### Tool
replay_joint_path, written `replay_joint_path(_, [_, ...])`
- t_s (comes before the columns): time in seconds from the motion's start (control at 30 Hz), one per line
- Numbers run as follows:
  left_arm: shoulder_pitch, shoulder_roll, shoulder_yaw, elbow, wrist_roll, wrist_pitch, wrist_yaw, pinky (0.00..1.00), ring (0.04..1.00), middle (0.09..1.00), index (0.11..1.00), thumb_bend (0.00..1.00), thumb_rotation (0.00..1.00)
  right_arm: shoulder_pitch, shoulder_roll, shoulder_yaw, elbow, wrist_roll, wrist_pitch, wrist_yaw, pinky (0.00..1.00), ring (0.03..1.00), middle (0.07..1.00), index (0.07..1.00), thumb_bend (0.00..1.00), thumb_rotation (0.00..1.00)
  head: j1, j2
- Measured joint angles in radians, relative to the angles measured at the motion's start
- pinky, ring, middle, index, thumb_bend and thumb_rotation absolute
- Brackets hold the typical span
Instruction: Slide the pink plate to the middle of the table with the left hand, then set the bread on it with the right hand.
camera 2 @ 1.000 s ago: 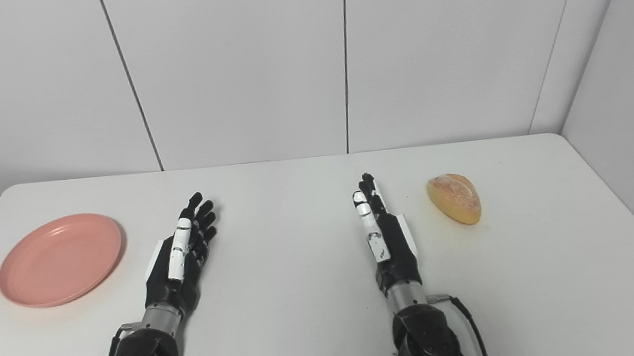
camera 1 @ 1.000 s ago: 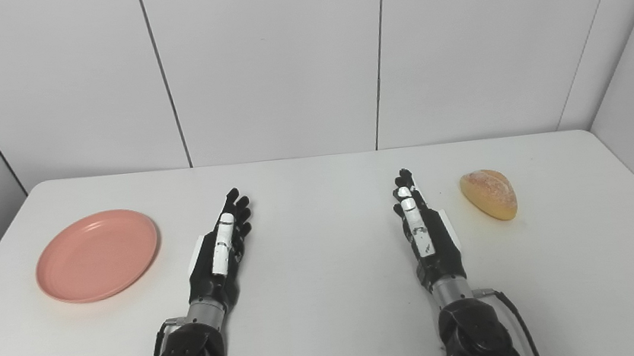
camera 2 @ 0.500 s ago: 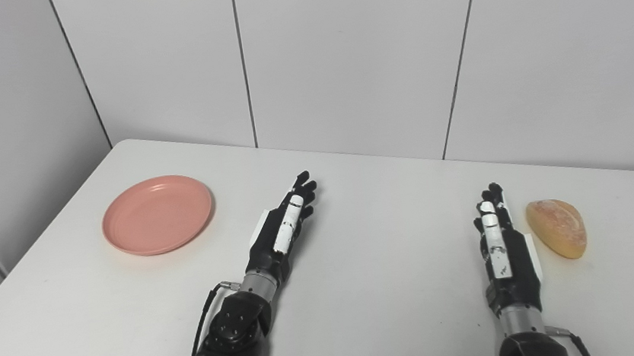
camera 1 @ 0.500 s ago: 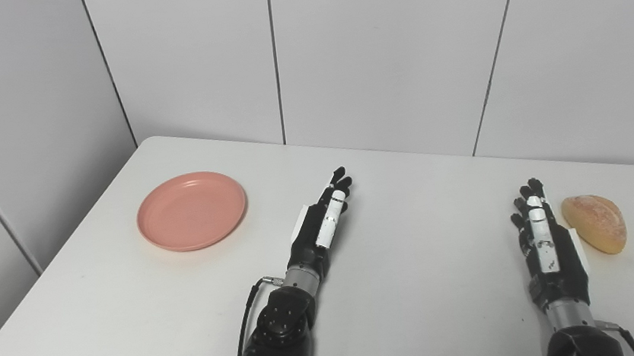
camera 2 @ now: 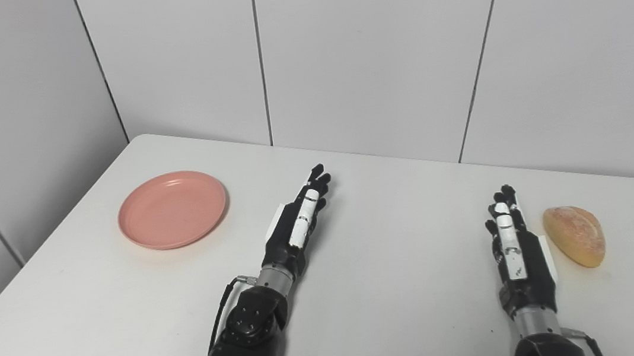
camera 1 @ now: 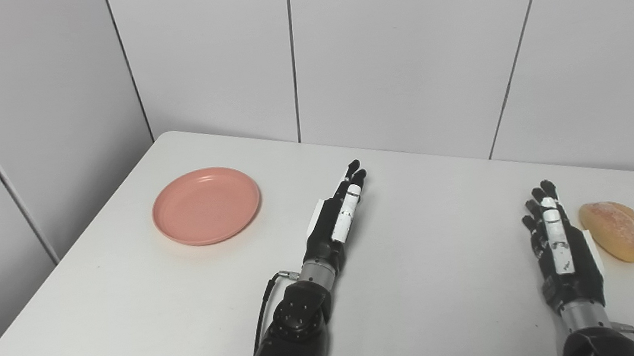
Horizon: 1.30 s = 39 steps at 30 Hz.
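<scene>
Pink plate (camera 1: 206, 205) sits on the left part of the white table (camera 1: 440, 313), near the far-left corner, with nothing on it. Bread (camera 1: 613, 231) lies on the table's right side, resting directly on the surface. Between them, the left hand (camera 1: 338, 221) stretches forward over the table with its fingers straight and slightly apart, holding nothing; it is to the right of the plate and clear of it. The right hand (camera 1: 561, 251) likewise lies extended and empty, fingers straight, just beside the bread's left edge without touching it. Grey panelled walls (camera 1: 397, 43) stand behind the table.
</scene>
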Motion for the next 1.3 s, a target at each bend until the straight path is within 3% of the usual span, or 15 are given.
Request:
replay_joint_path(0.37, [-0.002,0.004,0.079,-0.070,-0.034,0.026,0.057,1.00,0.963,0.944,0.939,0.41,1.00,-0.010,-0.006,-0.001,0.014,0.003,-0.010,0.014,1.00,1.000,1.000,1.000,0.59,0.92,0.009,-0.005])
replay_joint_path(0.73, [-0.027,0.034,0.150,-0.096,-0.085,0.034,0.097,1.00,0.962,0.949,0.941,0.44,1.00,-0.012,-0.011,-0.001,0.019,0.003,-0.010,0.020,1.00,1.000,1.000,1.000,0.60,0.90,0.026,-0.008])
replay_joint_path(1.0, [-0.029,0.089,0.167,-0.109,-0.060,-0.019,0.128,0.94,0.930,0.913,0.907,0.45,1.00,-0.023,-0.011,-0.002,0.036,0.003,-0.013,0.029,1.00,1.000,1.000,1.000,0.59,0.91,0.023,-0.012])
replay_joint_path(1.3, [-0.030,0.130,0.225,-0.171,-0.039,-0.034,0.221,0.87,0.866,0.849,0.844,0.50,1.00,-0.022,-0.012,-0.003,0.034,-0.006,-0.013,0.028,1.00,1.000,1.000,1.000,0.57,0.91,0.023,-0.003])
